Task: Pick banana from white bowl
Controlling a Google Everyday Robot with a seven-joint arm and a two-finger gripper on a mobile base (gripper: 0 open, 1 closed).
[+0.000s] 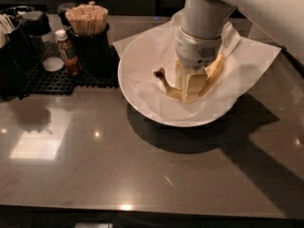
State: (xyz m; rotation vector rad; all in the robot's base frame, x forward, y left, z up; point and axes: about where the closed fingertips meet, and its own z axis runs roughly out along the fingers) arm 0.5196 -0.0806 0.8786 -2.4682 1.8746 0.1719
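Yellow against white paper, the banana [214,71] lies in the white bowl [124,87], a little right of its middle. Its dark stem tip points left and its other end rises toward the far right wall. Your pincer [191,93] stands straight down over the fruit's middle and hides that stretch. From this view you cannot tell whether it has closed on the banana or merely straddles it, so treat the grip as unproven.

Before lifting, make sure the hold sits across the thick middle rather than the tapering ends. Squeeze gently, since soft fruit will likely bruise or slip. Raise it straight up and slowly, watching that the crinkled paper [256,56] does not cling and come along. Clear the rim before you move sideways.

The bowl holds only the banana and its paper lining, whose corners hang over the far and right edges. On the counter [142,175] to the left, a black mat [52,82] carries several things, among them:
- a black cup [92,51] packed with wooden sticks, near the bowl's left rim
- a small brown bottle [66,53]
- a dark-lidded shaker [40,37]
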